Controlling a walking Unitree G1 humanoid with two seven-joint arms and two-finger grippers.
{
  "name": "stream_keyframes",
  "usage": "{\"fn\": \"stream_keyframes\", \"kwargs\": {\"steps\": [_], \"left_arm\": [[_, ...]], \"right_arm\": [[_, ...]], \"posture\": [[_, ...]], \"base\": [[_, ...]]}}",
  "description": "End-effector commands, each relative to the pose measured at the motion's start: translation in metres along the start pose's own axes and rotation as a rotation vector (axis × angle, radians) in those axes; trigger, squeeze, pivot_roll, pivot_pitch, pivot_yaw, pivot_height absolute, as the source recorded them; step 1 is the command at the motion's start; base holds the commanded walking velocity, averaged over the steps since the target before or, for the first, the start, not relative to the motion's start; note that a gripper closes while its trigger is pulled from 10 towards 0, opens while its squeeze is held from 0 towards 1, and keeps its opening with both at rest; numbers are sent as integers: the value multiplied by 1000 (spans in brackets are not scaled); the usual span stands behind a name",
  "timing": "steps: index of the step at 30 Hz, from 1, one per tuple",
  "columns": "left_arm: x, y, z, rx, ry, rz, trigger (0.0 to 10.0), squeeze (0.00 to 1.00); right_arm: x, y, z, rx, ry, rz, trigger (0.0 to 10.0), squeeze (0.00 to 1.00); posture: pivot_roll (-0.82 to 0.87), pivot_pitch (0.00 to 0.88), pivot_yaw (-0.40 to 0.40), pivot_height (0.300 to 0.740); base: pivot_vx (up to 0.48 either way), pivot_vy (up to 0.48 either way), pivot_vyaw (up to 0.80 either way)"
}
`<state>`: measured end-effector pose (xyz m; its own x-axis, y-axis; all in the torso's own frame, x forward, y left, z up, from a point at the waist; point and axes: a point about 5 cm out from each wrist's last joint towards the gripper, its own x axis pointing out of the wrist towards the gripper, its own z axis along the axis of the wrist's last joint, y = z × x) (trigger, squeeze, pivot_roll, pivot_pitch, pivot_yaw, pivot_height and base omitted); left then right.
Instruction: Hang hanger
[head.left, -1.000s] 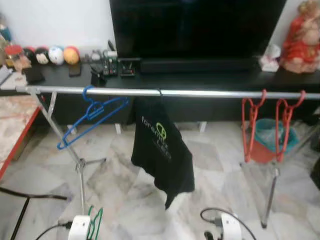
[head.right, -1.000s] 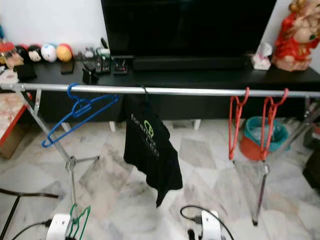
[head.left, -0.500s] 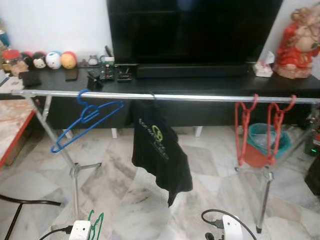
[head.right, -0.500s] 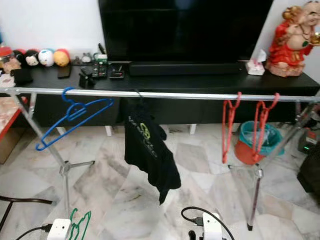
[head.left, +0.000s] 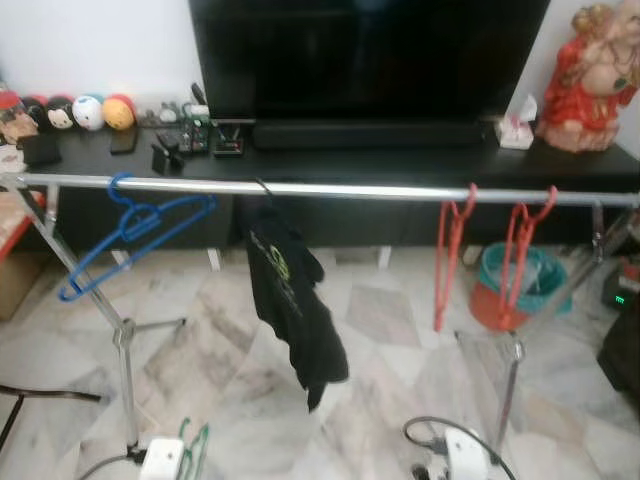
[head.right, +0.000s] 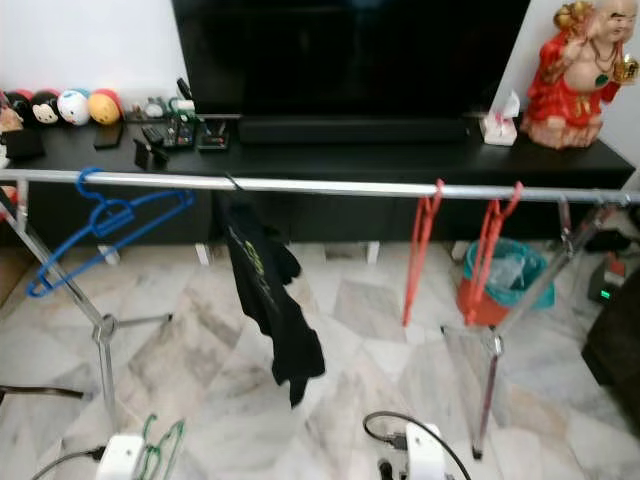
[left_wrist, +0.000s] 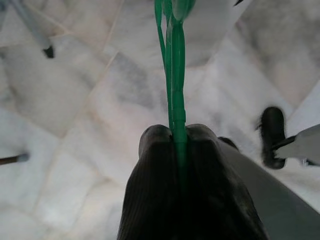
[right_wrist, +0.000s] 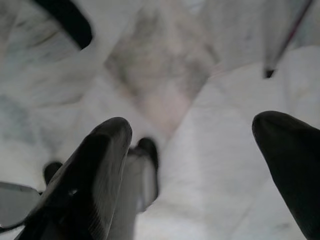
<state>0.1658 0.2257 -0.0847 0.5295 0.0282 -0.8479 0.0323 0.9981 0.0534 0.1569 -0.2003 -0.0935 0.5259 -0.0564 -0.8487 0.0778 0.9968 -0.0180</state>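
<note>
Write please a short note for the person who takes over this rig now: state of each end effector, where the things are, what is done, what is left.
Left end effector: shut on the thin green plastic hanger, held low above the marble floor.
Right end effector: open, holding nothing.
Long silver metal clothes rail: carries a blue plastic hanger, a black T-shirt and two red plastic hangers.
Done: green hanger is grasped.
Left: raise it and hook it on the rail, perhaps in the gap between T-shirt and red hangers.
</note>
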Motion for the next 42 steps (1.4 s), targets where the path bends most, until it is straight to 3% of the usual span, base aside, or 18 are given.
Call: {"fn": "stream_keyframes", "kwargs": {"steps": [1,28,35,42], "left_arm": [[-1,6,-3,25,9,12,10000,0],[-2,7,-4,42,6,26,10000,0],[-3,8,4,-15,-98,48,10000,0],[-4,9,14,63,-188,81,10000,0]], "right_arm": [[1,6,0,6,0,14,10000,0],[0,7,-3,6,7,22,10000,0],[0,7,-2,6,6,22,10000,0],[0,6,-2,10,3,18,10000,0]], "posture": [[-169,0,-10,740],[-170,0,-9,740],[-166,0,-10,740],[-170,0,-8,740]], "base": [[0,-382,0],[0,-346,0],[0,0,0],[0,0,0]]}}
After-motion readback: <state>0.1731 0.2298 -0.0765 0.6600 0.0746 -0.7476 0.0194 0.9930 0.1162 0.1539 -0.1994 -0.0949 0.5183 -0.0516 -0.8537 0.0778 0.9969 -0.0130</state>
